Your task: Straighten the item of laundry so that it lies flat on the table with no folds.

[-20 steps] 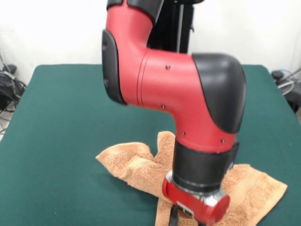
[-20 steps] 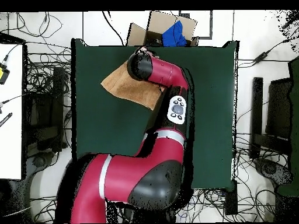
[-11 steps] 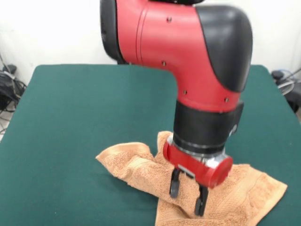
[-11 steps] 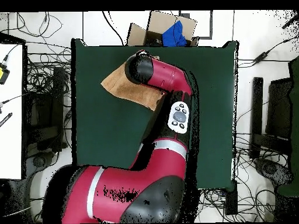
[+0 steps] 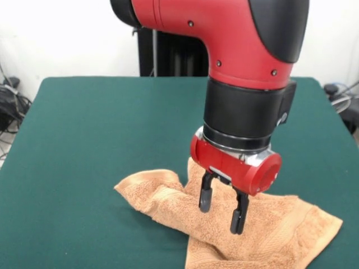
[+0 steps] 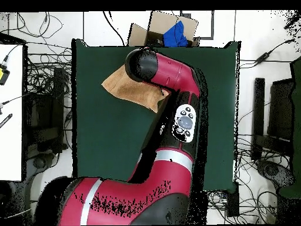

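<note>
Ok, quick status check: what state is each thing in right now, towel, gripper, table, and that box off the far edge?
Towel: rumpled, with folds and a turned-over edge, not flat.
Gripper: open, fingers pointing down above the towel, holding nothing.
Table: green cover smooth, towel lying near one edge.
Cardboard box: off the table beside its edge, flaps open, something blue inside.

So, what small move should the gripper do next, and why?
Probably lower the open gripper onto the raised fold of the towel and close on it. The gripper hangs well above the cloth holding nothing, and the towel lies bunched on the table.
</note>
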